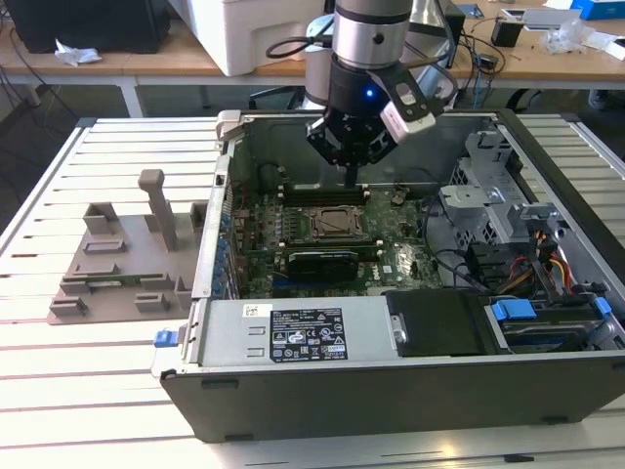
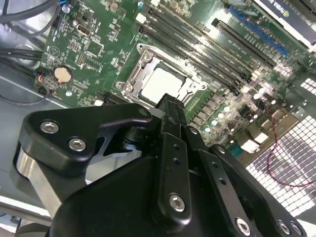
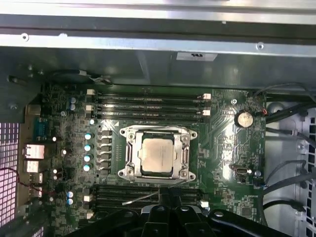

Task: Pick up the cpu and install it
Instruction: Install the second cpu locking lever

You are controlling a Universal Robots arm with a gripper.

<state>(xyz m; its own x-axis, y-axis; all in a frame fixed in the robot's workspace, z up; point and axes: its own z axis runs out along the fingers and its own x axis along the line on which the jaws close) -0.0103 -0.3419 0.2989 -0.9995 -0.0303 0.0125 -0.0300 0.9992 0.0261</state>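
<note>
Silver-grey arm (image 1: 369,34), blue light, black screw-studded gripper (image 1: 353,176).

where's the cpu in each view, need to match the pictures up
Exterior view: the cpu lies in its socket mid-motherboard, inside the open case, below the pincer.
First wrist view: cpu near the picture's middle, pale square inside the metal socket frame.
Second wrist view: cpu just beyond the pincer's black tip.
Shared landmark: the socket frame around the chip, with the long memory slots beside it.
</note>
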